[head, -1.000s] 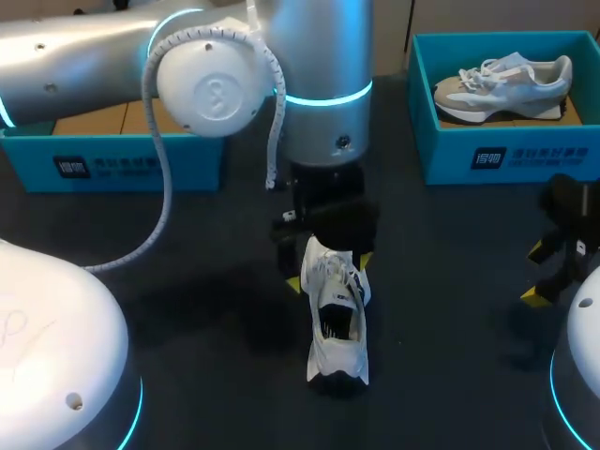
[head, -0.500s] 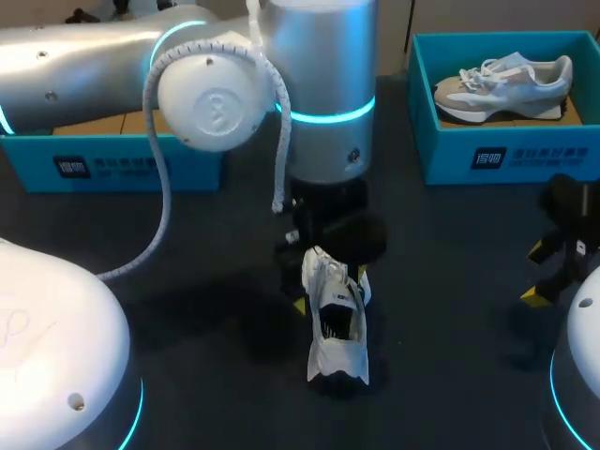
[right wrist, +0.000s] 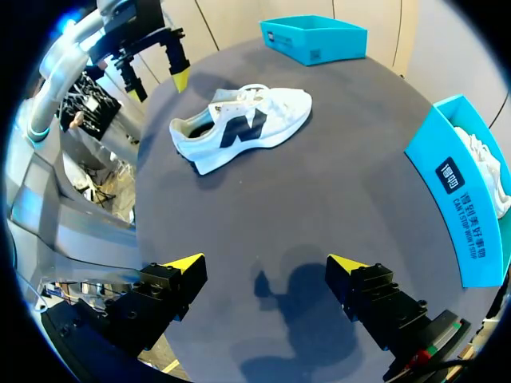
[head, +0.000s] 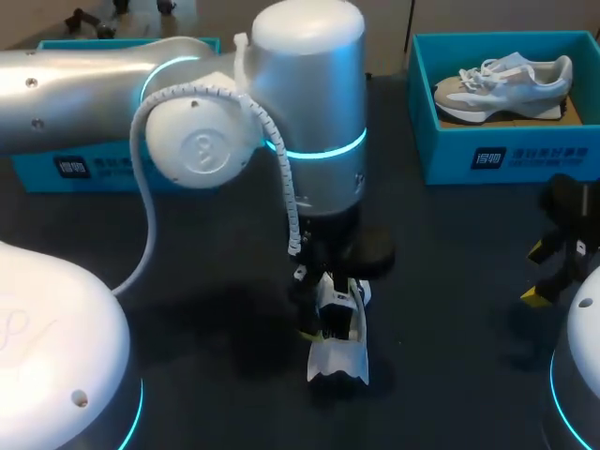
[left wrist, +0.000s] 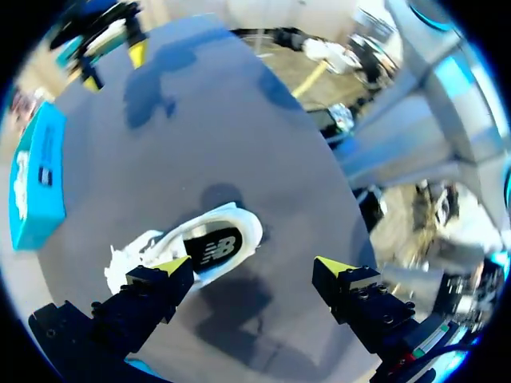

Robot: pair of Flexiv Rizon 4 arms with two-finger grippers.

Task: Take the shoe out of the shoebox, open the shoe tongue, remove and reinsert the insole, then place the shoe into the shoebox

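A white shoe [head: 338, 354] with a dark logo lies on the dark table, heel toward the near edge. My left gripper [head: 328, 302] hangs open just over its laces and opening. In the left wrist view the shoe [left wrist: 192, 249] lies below, close to one finger of the left gripper [left wrist: 254, 268], untouched. My right gripper [head: 553, 262] stands open at the table's right side, empty. From the right wrist, the right gripper [right wrist: 265, 263] is well short of the shoe [right wrist: 239, 124], with my left gripper [right wrist: 156, 56] above the shoe's heel end. An empty blue shoebox [head: 112, 159] sits at the back left.
A second blue shoebox [head: 506, 155] at the back right holds a grey-and-white shoe [head: 506, 82]. In the right wrist view that box [right wrist: 467, 203] is beside the right gripper, and the other box [right wrist: 315, 36] lies beyond the white shoe.
My left arm has moved toward the near edge and down, bringing its open gripper from behind the shoe to right over its laces. The shoe and right arm have not moved.
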